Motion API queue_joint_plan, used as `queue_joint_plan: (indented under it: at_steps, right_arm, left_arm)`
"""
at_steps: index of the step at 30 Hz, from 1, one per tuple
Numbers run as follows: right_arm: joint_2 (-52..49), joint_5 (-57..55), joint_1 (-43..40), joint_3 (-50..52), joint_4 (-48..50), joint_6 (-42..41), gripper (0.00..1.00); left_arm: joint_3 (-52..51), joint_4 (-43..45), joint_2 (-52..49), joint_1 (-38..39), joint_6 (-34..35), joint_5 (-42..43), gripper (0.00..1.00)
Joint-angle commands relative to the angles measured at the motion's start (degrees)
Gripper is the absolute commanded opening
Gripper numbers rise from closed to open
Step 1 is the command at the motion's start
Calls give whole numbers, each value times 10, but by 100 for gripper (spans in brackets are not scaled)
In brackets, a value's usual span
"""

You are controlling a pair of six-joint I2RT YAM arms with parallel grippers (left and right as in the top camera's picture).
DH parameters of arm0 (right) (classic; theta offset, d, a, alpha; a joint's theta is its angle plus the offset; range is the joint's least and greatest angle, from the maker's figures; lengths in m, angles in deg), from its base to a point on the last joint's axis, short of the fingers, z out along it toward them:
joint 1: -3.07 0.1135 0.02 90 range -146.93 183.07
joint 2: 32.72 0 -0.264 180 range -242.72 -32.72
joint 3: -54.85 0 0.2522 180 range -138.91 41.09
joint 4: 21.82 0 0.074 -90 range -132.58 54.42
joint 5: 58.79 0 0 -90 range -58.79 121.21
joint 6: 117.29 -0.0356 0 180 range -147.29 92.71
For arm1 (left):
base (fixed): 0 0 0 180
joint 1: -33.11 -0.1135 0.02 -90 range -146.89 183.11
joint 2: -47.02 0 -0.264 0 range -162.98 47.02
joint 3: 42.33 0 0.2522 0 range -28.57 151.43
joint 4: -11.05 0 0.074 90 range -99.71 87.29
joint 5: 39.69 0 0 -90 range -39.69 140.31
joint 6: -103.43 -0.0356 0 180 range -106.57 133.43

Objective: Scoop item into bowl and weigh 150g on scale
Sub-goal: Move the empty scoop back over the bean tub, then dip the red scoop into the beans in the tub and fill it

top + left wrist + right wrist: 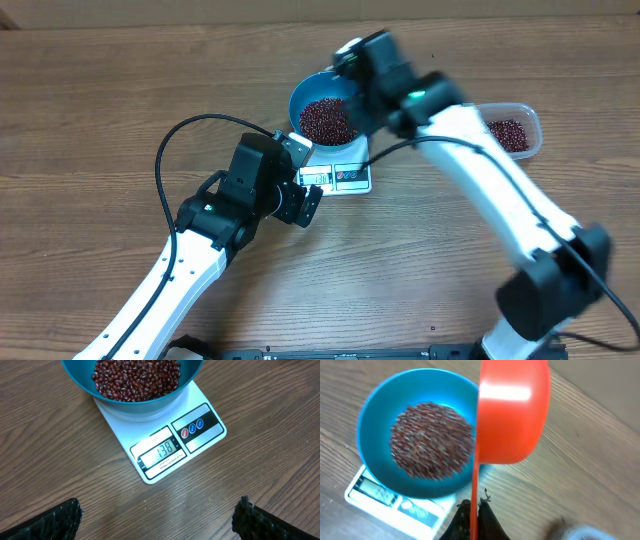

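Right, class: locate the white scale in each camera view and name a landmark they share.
Overhead: scale upper centre, under the blue bowl.
Left wrist: scale upper centre, display facing us.
Right wrist: scale lower left, beneath the bowl.
Shared landmark: the bowl of beans.

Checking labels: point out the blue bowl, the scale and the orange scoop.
blue bowl [372, 435], right wrist view, bare inner wall on its left side.
scale [165, 449], left wrist view, its display.
orange scoop [512, 410], right wrist view, outside of its cup.
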Motion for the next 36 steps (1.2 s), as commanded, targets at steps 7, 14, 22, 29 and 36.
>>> queue_joint_plan:
  at_steps: [7,14,22,29,36]
  right_arm:
    - [97,73,-213,-20,-122,-9,4]
    - [94,76,-325,39,-150,-22,4]
    - [56,76,-370,135,-89,-21,4]
    - [4,76,-367,150,-63,9,4]
    - [-24,87,-367,151,-80,25,4]
  left_arm:
    - [-2,2,-3,-3,-2,-3,100]
    - [-2,2,-3,-3,-2,-3,100]
    - [-2,2,-3,-3,-2,-3,100]
    - [-2,2,-3,-3,-2,-3,100]
    - [-2,2,-3,-3,-2,-3,100]
